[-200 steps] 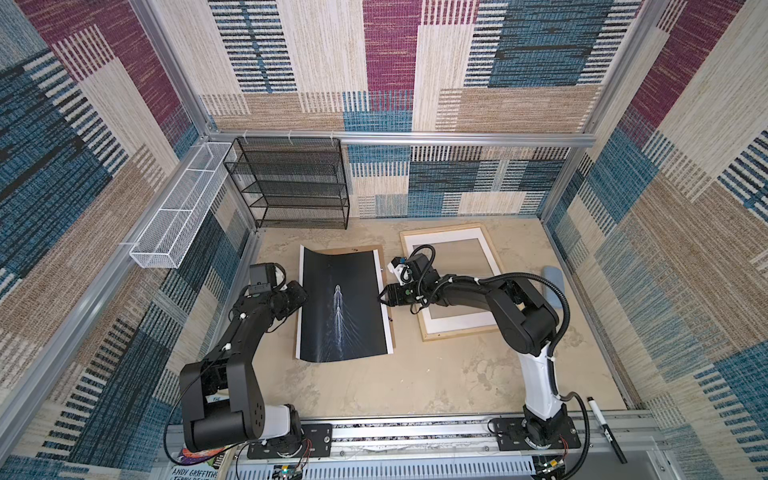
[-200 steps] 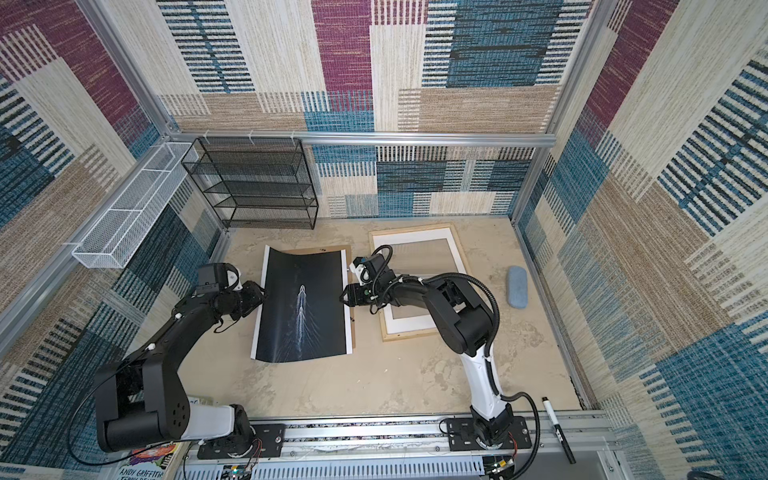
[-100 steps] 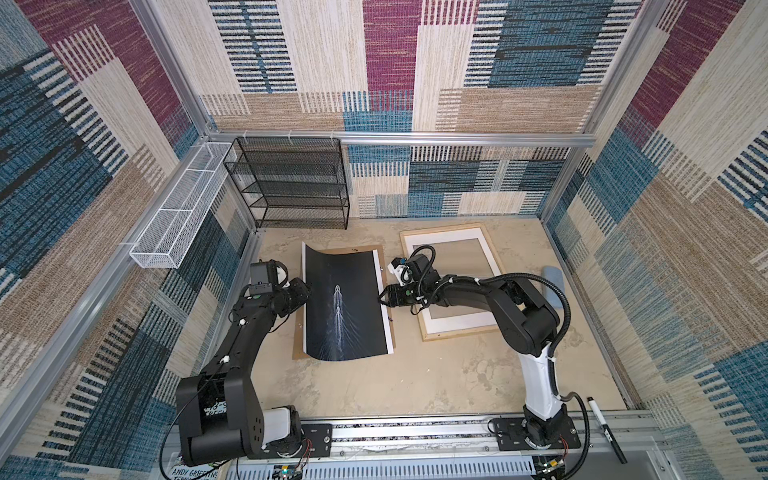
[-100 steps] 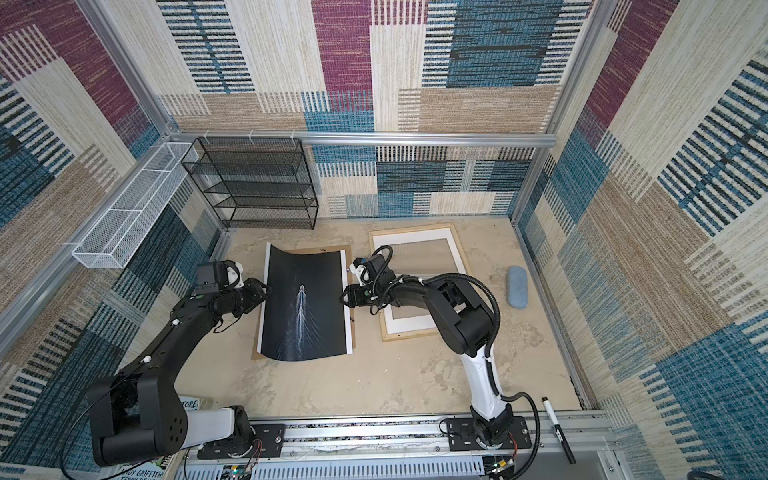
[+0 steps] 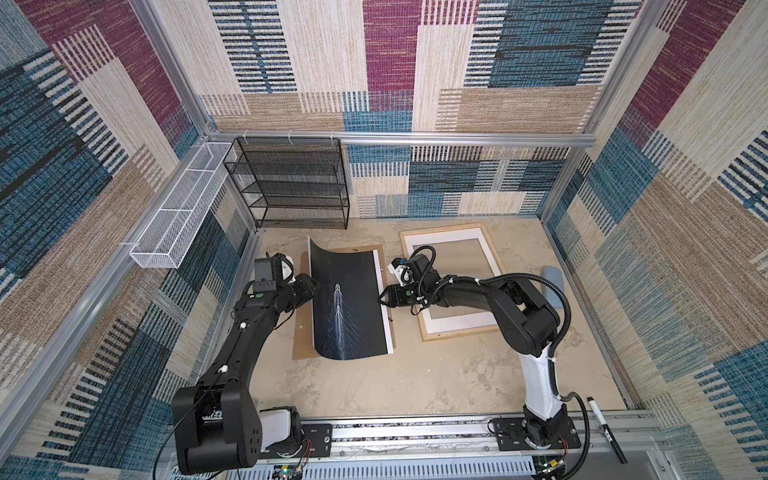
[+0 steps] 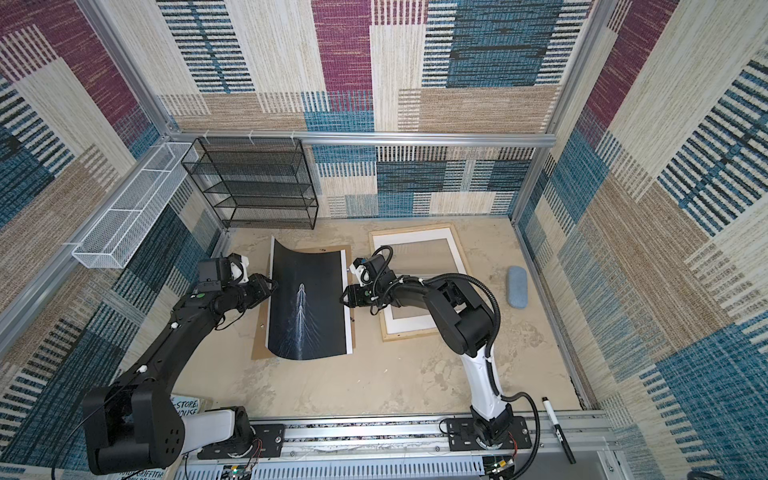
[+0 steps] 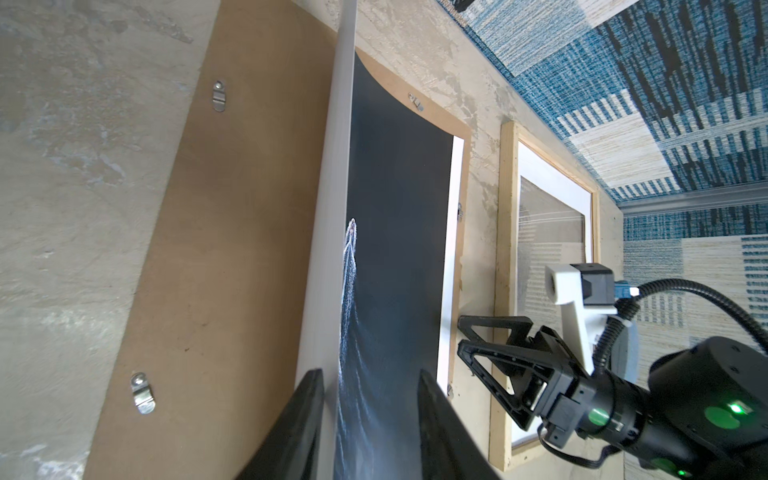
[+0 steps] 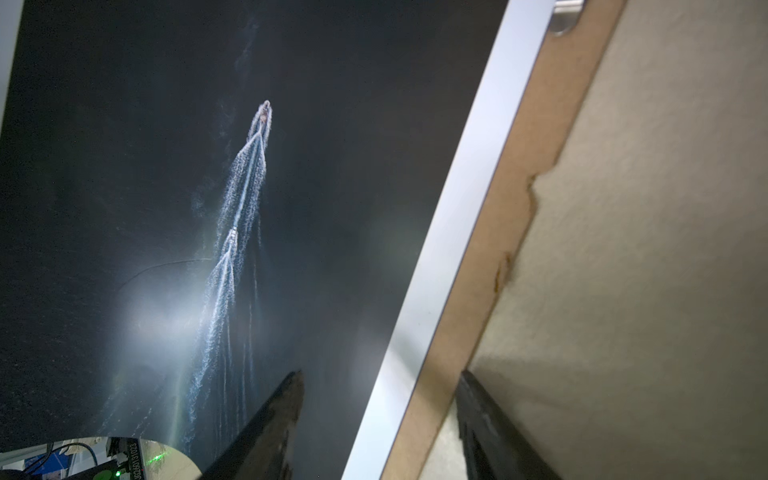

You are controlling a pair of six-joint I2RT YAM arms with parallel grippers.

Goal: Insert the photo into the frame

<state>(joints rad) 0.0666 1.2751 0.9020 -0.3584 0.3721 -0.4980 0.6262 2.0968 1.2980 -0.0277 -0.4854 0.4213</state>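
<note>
Top views both show photo [image 5: 353, 303] not yet in frame [image 5: 442, 229]. Photo lies face up on brown backing board [image 5: 301, 332], beside frame, not touching it, left edge curled up off board. Left gripper [image 5: 312, 289]: jaws parted, straddling raised edge, no firm pinch visible. Right gripper [image 5: 383, 297]: jaws spread wide around photo's right margin and board edge. Frame flat on table, white mat [image 5: 457, 322] inside, window empty. Left to do, by my judgement: lift photo, carry across, seat in frame.
</note>
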